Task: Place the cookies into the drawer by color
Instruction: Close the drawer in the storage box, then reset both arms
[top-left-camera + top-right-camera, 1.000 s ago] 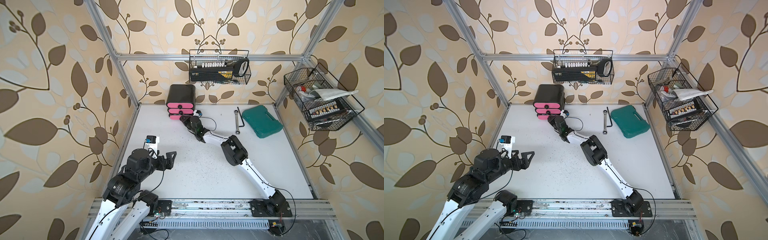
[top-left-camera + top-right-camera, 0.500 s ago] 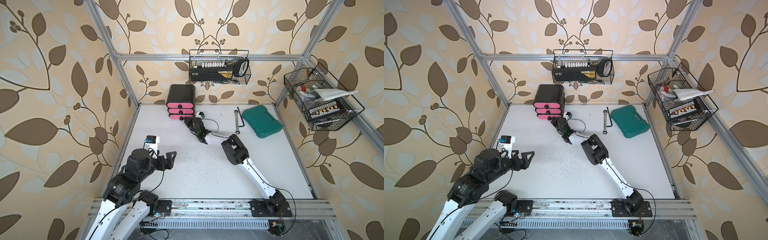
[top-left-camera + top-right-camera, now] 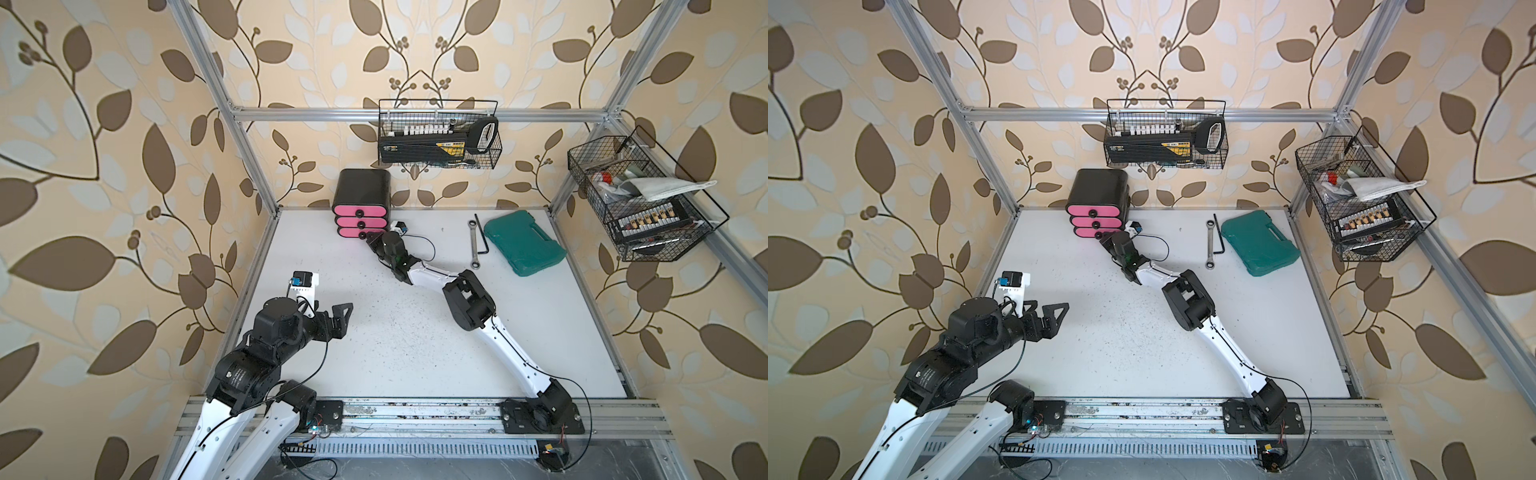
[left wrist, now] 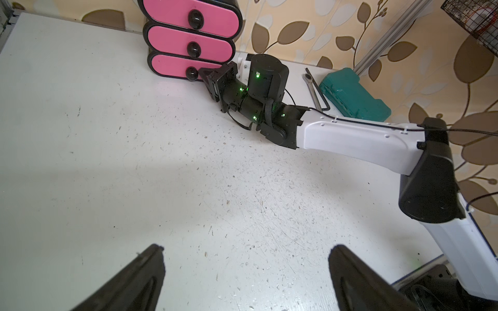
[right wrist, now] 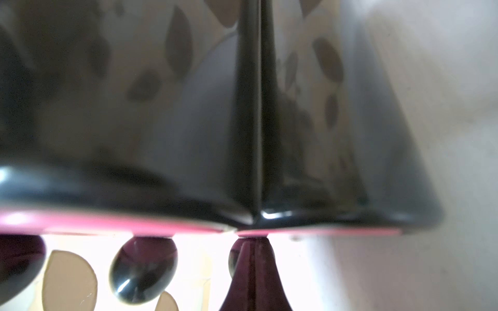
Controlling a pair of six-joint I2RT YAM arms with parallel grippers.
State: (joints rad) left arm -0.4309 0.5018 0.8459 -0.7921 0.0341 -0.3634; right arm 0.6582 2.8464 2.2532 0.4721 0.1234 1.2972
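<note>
The drawer (image 3: 361, 189) (image 3: 1098, 187) is a small black cabinet with three pink fronts and round black knobs, standing against the back wall; all three fronts look pushed in. My right gripper (image 3: 369, 240) (image 4: 203, 73) is shut, its tip touching the bottom pink front (image 4: 167, 66) beside that knob (image 4: 192, 73). In the right wrist view the closed fingertips (image 5: 252, 242) press on the pink edge, with a knob half hidden behind them. My left gripper (image 3: 341, 318) (image 4: 246, 249) hangs open over bare table at the near left. No cookies are in view.
A teal tool case (image 3: 523, 243) lies at the back right, with a wrench (image 3: 473, 245) and a black hex key (image 3: 481, 237) beside it. One wire basket (image 3: 438, 135) hangs on the back wall and another (image 3: 636, 199) on the right wall.
My right arm has shifted only slightly at the bottom drawer front. The left arm has not moved.
</note>
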